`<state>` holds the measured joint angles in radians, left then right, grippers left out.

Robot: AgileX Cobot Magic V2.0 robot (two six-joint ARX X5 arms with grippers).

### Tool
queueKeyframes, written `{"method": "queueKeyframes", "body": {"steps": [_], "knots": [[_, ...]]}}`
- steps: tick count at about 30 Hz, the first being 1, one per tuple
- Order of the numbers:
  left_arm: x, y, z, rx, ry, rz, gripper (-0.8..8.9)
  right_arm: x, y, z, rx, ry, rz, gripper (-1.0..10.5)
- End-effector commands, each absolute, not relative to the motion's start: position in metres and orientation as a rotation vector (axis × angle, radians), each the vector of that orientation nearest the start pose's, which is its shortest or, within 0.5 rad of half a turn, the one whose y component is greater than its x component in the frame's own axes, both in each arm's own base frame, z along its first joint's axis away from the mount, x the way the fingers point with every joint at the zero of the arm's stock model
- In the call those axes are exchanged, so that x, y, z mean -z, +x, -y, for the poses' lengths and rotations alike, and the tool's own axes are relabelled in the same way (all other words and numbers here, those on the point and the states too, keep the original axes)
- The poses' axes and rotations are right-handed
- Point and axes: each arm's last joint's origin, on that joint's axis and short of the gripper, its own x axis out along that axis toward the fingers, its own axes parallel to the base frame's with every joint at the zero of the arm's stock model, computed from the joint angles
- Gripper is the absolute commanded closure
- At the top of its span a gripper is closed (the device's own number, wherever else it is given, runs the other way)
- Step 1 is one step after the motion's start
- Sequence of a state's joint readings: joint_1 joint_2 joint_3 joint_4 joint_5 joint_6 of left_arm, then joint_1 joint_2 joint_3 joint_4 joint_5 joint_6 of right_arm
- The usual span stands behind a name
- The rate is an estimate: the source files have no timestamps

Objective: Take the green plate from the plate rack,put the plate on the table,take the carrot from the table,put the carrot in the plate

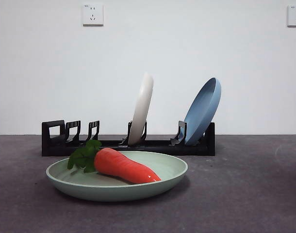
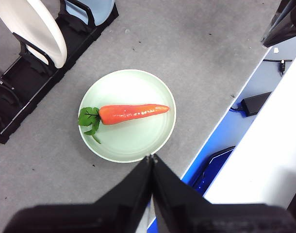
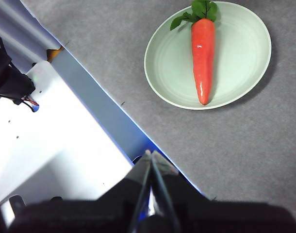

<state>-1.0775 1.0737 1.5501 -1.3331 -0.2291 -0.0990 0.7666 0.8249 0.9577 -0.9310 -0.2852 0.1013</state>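
1. the front view shows the green plate [image 1: 117,182] flat on the table [image 1: 245,194], in front of the plate rack [image 1: 128,141], with the carrot [image 1: 126,166] lying inside it, leaves toward the rack's loop end.
2. only the front view shows a cream-white plate [image 1: 141,108] and a sky-blue plate [image 1: 203,110] both standing whole in the rack, and two wall sockets [image 1: 92,14] above; no writing on them can be read.
3. the left wrist view looks down on the plate and carrot, and adds the table edge, a black power adapter [image 2: 254,102] and a blue surface beyond it.
4. the left gripper [image 2: 152,158] hangs above the plate's rim, jaws pressed together, holding nothing.
5. the right wrist view shows the right gripper [image 3: 151,154] over the table edge, jaws closed and empty, well apart from the plate.
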Motion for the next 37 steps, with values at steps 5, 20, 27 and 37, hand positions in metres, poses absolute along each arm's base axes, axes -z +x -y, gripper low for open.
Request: {"method": "queueKeyframes", "body": {"steps": [5,20,27,37], "knots": [[-0.429,0.076,0.125,0.738,0.438,-0.724,8.16,-0.321,0.097,-0.105,-0.948,-0.108,-0.856,9.5],[-0.456,0.114,0.054,0.610,0.208,0.057,8.16,-0.321,0.097,-0.105,-0.948,-0.108,-0.856,9.5],[-0.374,0.106,0.022,0.367,0.215,0.140,8.16,-0.321,0.097,-0.105,-0.948,-0.108,-0.856,9.5],[-0.243,0.096,0.005,0.214,0.158,0.022,8.16,-0.321,0.097,-0.105,-0.948,-0.108,-0.856,9.5]]}}
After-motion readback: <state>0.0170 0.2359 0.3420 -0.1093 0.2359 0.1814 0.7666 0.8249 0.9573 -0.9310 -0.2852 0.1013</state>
